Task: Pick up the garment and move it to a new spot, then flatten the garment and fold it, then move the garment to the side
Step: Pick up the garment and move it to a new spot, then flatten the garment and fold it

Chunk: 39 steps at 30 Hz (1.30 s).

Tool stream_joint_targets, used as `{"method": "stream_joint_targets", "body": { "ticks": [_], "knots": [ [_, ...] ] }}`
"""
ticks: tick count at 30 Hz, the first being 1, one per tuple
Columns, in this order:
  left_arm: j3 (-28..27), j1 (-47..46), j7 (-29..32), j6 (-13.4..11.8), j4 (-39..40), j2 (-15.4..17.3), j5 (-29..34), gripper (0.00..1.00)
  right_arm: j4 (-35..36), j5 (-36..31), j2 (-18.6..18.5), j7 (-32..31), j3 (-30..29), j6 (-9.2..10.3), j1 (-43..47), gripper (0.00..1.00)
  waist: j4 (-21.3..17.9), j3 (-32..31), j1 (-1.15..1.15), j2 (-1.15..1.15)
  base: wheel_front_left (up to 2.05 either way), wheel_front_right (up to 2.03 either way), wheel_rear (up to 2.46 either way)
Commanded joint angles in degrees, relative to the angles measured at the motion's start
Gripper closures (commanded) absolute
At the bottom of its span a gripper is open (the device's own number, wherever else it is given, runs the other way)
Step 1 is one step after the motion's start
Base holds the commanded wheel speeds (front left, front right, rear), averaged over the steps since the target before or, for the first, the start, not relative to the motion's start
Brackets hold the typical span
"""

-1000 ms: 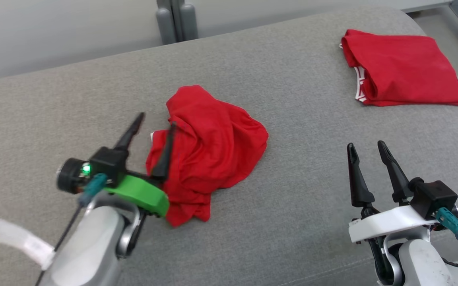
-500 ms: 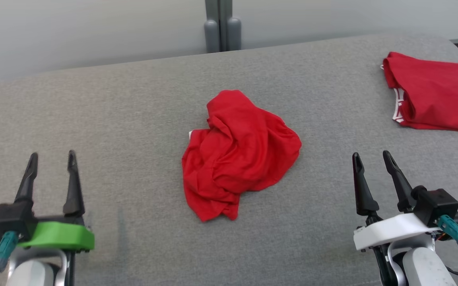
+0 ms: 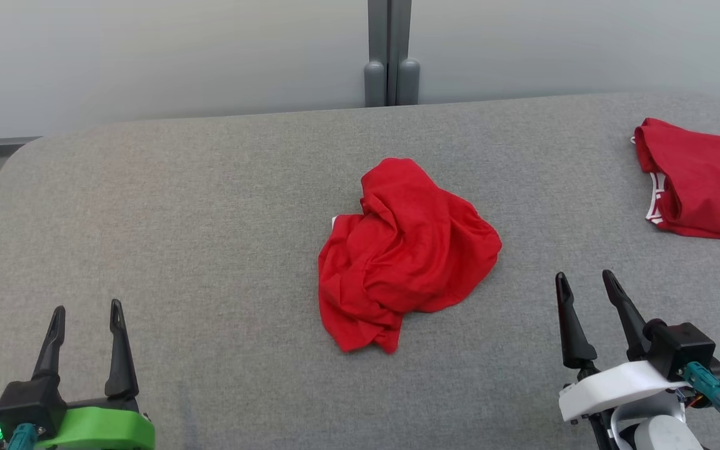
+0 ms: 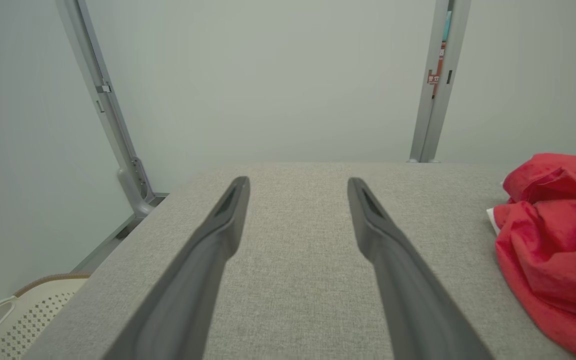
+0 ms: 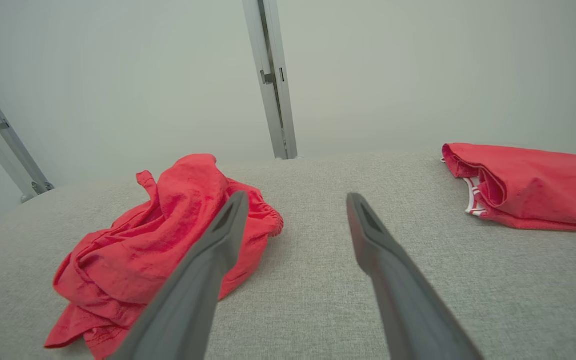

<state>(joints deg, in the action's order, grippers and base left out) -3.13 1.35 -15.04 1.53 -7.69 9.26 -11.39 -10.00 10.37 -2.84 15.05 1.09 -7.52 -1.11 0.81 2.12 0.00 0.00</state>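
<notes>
Your left gripper [image 3: 87, 307] has pulled back from the crumpled red garment [image 3: 407, 256], where one finger lay across the cloth a second ago, to the near left corner. Your head camera has swung too, so don't read the cloth's shift in the picture as a move. Your grey padded surface [image 3: 210, 219] stretches across the whole head view, with bare fabric round the heap on every side. At its far right edge lies a folded red garment [image 3: 704, 184], flat with a white-trimmed edge showing; it looks like a finished piece already set aside. The crumpled one sits in the middle of the surface, bunched and wrinkled, touched by neither arm. Both claws stand wide with nothing between the fingers: the left is well apart from the heap, and the right gripper [image 3: 584, 275] waits at the near right, also apart. By the look of it you are at best past the first relocation; flattening, folding and moving this garment aside all remain.
</notes>
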Motion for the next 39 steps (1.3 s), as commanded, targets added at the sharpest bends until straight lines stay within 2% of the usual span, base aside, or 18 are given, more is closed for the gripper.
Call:
{"method": "stream_joint_targets", "body": {
  "ticks": [1, 10, 21, 39],
  "knots": [
    [-0.55, 1.08, -0.15, 0.46, -0.1, -0.49, 0.5, 0.0, -0.13, -0.47, -0.11, 0.15, -0.14, 0.07, 0.87, 0.0, 0.26, -0.49, 0.0, 0.0, 0.0, 0.0, 0.0],
    [-2.92, 1.55, -0.15, 2.54, -0.8, -2.1, 3.01, 0.0, -0.78, -0.73, -0.11, 0.15, -0.43, 0.07, 1.31, 0.0, 0.13, -1.22, 0.0, 0.0, 0.0, 0.0, 0.0],
    [-4.51, 1.99, -0.15, 3.88, -1.28, -3.3, 4.85, 0.0, -0.66, -0.32, -0.1, 0.15, -0.1, 0.07, 1.83, 0.0, 0.01, -2.14, 0.0, 0.0, 0.0, 0.0, 0.0],
    [-5.83, 1.49, -0.15, 4.93, -1.68, -4.02, 6.33, 0.0, -1.36, -0.49, -0.1, 0.15, 0.22, 0.07, 1.58, 0.0, 0.31, -2.19, 0.0, 0.0, 0.0, 0.0, 0.0]
  ]
}}
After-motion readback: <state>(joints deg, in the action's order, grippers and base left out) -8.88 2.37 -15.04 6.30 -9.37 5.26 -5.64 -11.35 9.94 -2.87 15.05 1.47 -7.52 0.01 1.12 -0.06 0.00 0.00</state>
